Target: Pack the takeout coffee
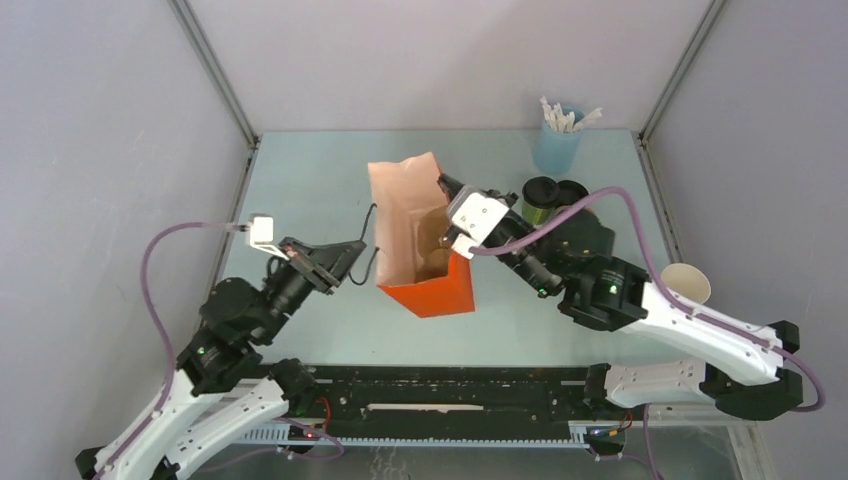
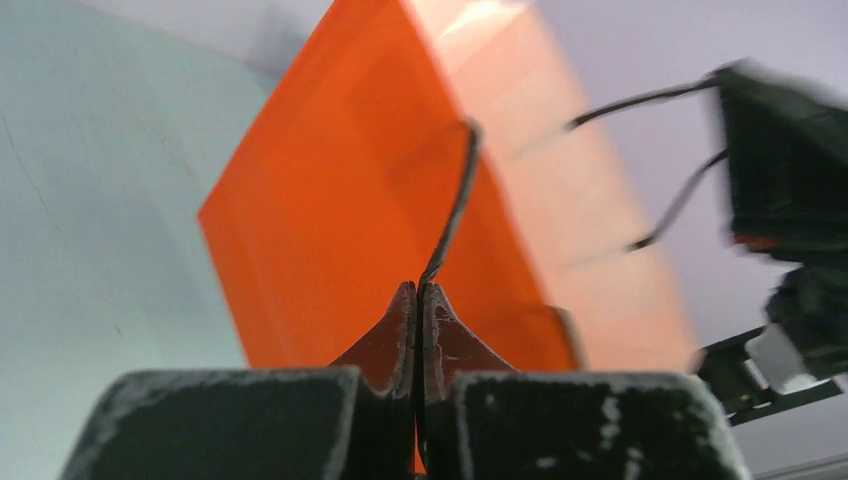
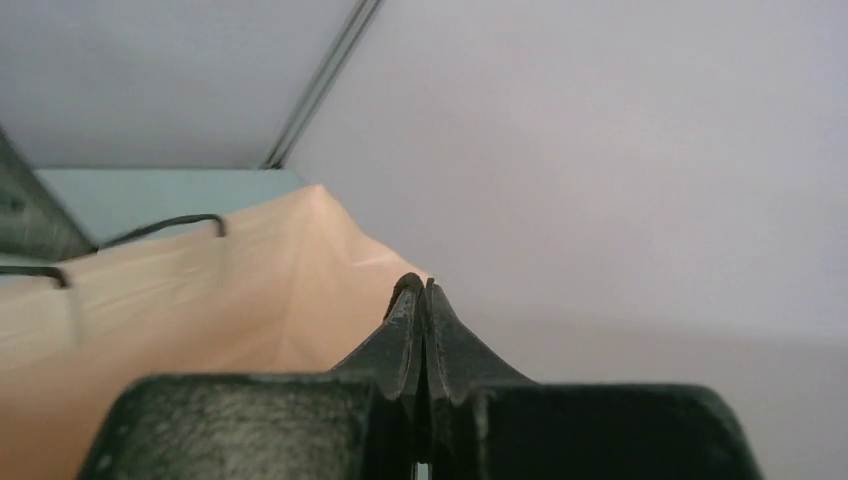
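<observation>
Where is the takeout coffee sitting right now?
In the top view, the takeout coffee stands on the table toward the far right, right of the orange bag, just beyond the right arm and in front of the pale blue cup of sticks.

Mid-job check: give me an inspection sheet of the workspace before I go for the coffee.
Surface: pale teal table, no spills seen.
Job's things: takeout coffee upright right of the open orange bag, not yet packed.
Clutter: blue cup of sticks at back; lidless cup at right edge.
Hands: left hand shut on bag handle; right hand shut at bag's right rim.
Cables: purple cable along each arm, unsnagged.
Surroundings: grey walls, nothing else seen.
</observation>
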You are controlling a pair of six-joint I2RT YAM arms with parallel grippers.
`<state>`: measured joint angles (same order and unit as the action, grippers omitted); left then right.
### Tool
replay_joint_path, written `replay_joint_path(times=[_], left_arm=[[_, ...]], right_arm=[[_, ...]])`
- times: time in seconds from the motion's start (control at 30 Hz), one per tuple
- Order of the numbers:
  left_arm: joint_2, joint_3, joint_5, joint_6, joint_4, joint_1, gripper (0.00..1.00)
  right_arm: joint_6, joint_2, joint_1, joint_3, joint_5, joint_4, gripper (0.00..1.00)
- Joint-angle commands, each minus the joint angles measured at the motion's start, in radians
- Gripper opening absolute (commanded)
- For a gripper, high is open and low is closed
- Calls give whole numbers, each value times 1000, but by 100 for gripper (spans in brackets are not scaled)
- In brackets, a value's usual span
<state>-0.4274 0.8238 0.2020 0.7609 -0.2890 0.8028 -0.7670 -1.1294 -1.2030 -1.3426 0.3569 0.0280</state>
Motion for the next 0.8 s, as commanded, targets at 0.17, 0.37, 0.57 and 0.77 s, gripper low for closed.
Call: replay_joint_path(times=[0.17, 0.37, 0.57, 0.77], left_arm=[[-4, -304, -38, 216, 47, 4, 0], [211, -525, 9, 356, -128, 4, 0], [250, -399, 94, 241, -144, 2, 0], [-41, 5, -20, 49, -133, 2, 0]], right_arm=[[-114, -63, 29, -151, -76, 185, 0], [228, -99, 101, 81, -316, 173, 0], [234, -62, 85, 142, -271, 55, 0], [139, -82, 98, -141, -301, 183, 0]])
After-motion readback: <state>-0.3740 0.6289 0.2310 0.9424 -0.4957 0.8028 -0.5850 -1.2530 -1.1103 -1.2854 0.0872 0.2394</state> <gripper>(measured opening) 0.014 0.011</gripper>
